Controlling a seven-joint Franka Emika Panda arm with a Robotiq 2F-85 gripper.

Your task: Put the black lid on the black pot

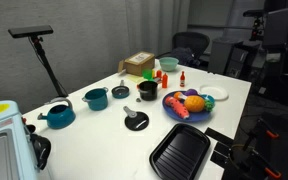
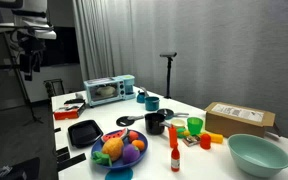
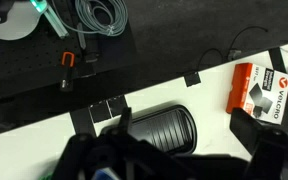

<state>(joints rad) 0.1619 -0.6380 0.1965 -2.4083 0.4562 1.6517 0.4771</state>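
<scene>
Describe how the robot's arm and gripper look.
In an exterior view the gripper is a black, blocky unit beneath a pale grey arm. In the wrist view it shows only as blurred black shapes along the bottom edge. No markings are legible.

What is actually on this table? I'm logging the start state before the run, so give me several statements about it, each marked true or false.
1. The black lid lies flat on the table, apart from the black pot. True.
2. The black pot is already covered. False: it stands open, and the lid lies on the table beside it.
3. The plate holds colourful toy food. True.
4. The black ridged tray sits between the two teal pots. False: it lies at the table's edge near the plate, far from the pots.
</scene>
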